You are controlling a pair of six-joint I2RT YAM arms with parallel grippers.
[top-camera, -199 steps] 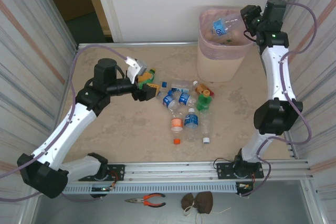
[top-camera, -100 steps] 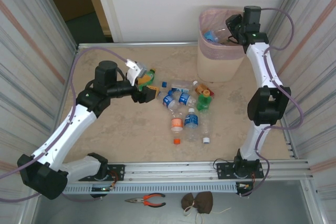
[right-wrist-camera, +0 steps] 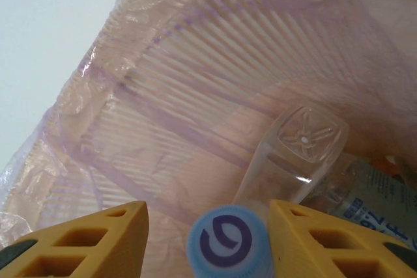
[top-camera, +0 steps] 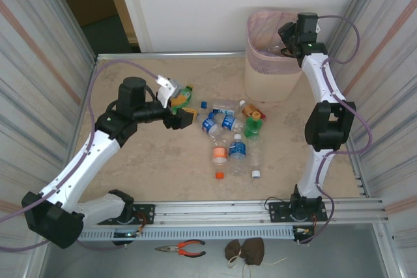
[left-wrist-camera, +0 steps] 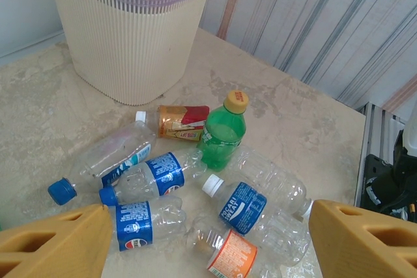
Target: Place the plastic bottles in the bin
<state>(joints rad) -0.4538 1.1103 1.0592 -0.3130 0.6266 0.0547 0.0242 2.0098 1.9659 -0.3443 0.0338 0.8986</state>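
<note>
L gripper (left-wrist-camera: 208,216) hovers over the table w/ jaws wide apart and nothing btwn them. Below it the loose plastic bottles (top-camera: 231,131) lie in a cluster mid-table, near the bin (top-camera: 270,83) but not touching it. The cluster has:
- a green bottle (left-wrist-camera: 220,138) w/ yellow cap
- a red/gold-labelled bottle (left-wrist-camera: 184,122) touching the green one
- two blue-labelled clear bottles (left-wrist-camera: 156,177) side by side
- a white-capped bottle (left-wrist-camera: 242,208) w/ blue label
- an orange-labelled bottle (left-wrist-camera: 229,262) at the near side

In the top view a second green bottle (top-camera: 185,95) sits right by the L fingers, apart from the cluster; can't tell if they touch. An orange cap (top-camera: 219,175) is on the orange-labelled bottle at the cluster's near edge.

R gripper (right-wrist-camera: 207,209) is over the bin's mouth, pointing down into the pink liner (right-wrist-camera: 130,122). Its jaws are partly apart. A clear blue-capped bottle (right-wrist-camera: 227,242) sits btwn them, cap toward the cam, w/ a gap on one side of the cap. Can't tell if either pad touches it. A labelled bottle (right-wrist-camera: 374,203) lies inside the bin beside it.
</note>
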